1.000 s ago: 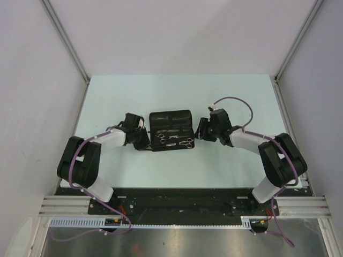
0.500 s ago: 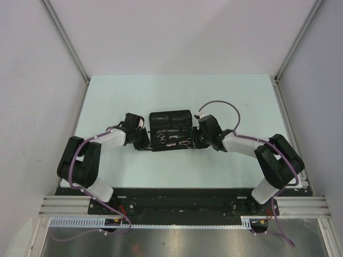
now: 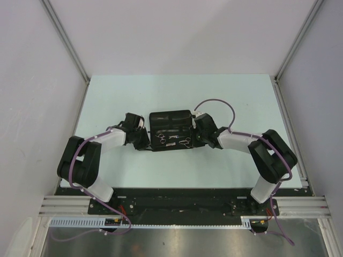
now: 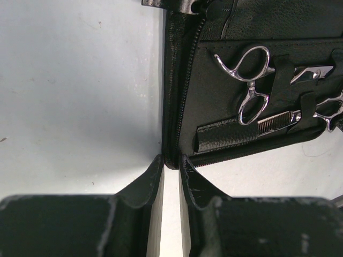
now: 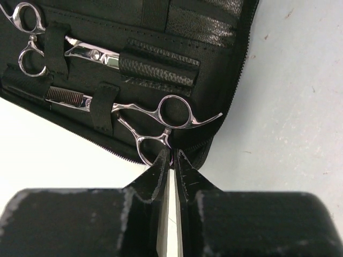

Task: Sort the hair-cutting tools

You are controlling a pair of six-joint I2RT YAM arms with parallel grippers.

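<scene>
Top view
Case: you have the black case lying open, mid-table, between both arms.
Tools: the left scissors and right scissors sit in its near half.
Arms: your left gripper is at the case's near left corner. Your right gripper is at its near right edge.

Left wrist view
Jaws: nearly together, pinching the zip edge at the case's corner.
Tools: the left scissors lie inside, rings towards you.

Right wrist view
Jaws: a thin slit apart, with the tips at the right scissors' near ring. You cannot tell whether they grip it.
Tools: both scissors are held under elastic straps.
</scene>
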